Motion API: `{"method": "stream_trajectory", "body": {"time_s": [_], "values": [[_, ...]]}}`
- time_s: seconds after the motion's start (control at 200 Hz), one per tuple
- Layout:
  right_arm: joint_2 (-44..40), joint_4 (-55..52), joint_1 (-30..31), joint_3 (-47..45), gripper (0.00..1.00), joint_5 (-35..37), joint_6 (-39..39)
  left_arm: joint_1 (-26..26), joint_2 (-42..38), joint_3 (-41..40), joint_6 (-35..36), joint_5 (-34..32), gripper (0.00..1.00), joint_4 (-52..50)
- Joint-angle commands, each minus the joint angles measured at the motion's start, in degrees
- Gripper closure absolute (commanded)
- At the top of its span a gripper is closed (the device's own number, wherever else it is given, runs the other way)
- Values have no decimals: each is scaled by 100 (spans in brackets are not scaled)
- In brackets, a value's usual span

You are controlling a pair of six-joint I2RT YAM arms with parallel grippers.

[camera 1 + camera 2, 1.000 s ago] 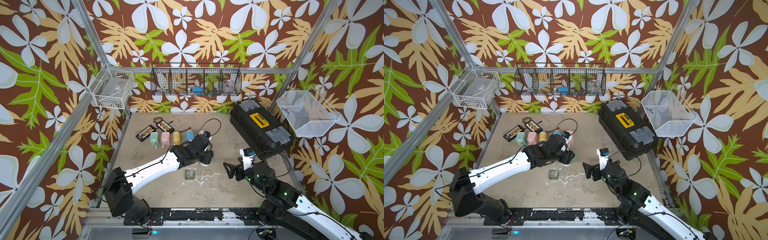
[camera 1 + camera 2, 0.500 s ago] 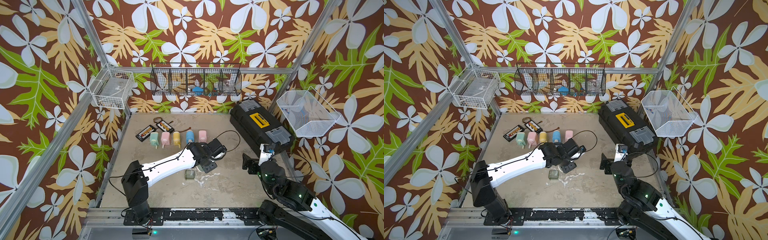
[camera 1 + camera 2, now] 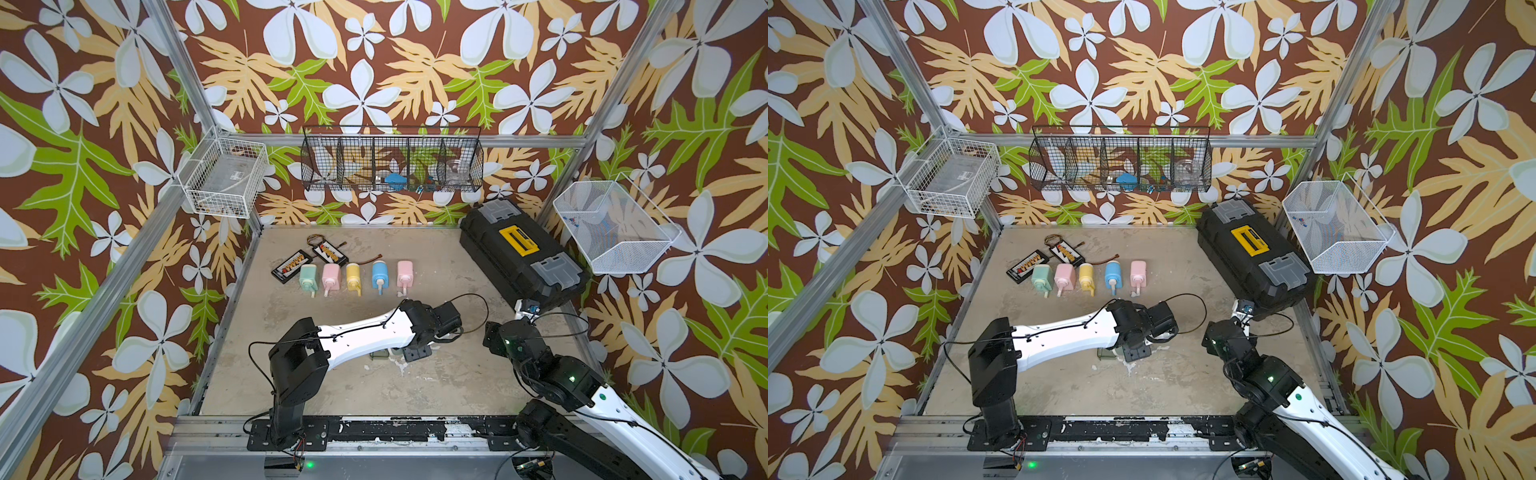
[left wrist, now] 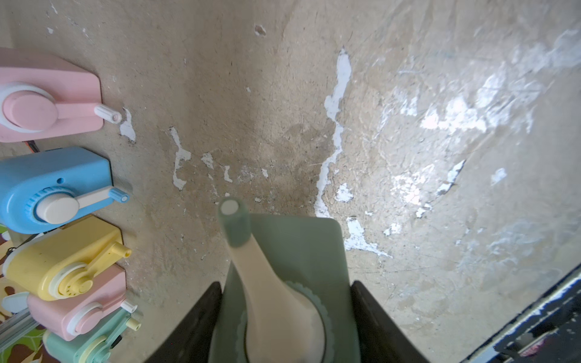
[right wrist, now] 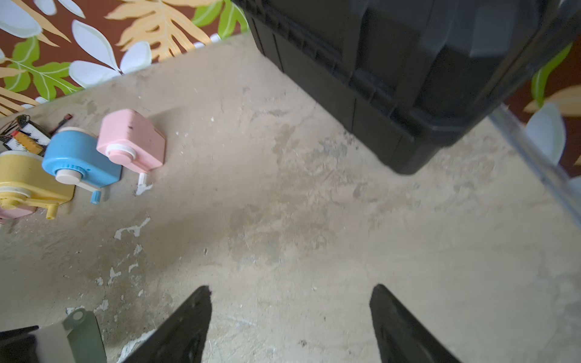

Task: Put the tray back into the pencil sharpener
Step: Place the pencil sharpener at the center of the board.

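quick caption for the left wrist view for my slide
Left gripper holding a sage-green pencil sharpener, crank facing the camera; five pastel sharpeners lined up on the worn table.

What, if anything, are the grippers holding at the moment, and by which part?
The left gripper clamps the green pencil sharpener by the two sides of its body; the right gripper is open and empty.
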Motion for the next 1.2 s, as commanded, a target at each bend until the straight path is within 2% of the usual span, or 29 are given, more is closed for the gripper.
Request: {"method": "stream_trajectory", "body": {"time_s": [0.0,0.43,0.586,0.686,0.881,1.076,1.196], "values": [[-73,122,-129,-104,23,-657,360,-43,46,-30,157,-247,100,-117],[29,-31,-129,179,23,-453,49,-211,580,-8,228,-375,100,-93],[3,-84,-129,224,22,-393,-4,-254,742,44,210,-329,93,-60],[-37,-136,-129,246,22,-358,-13,-272,850,74,193,-327,85,-45],[-112,-211,-133,273,21,-315,-22,-280,932,120,184,-340,57,5],[-111,-220,-129,298,20,-314,-39,-281,923,167,158,-394,36,35],[-95,-229,-133,317,19,-314,-53,-281,876,194,175,-439,30,67]]}}
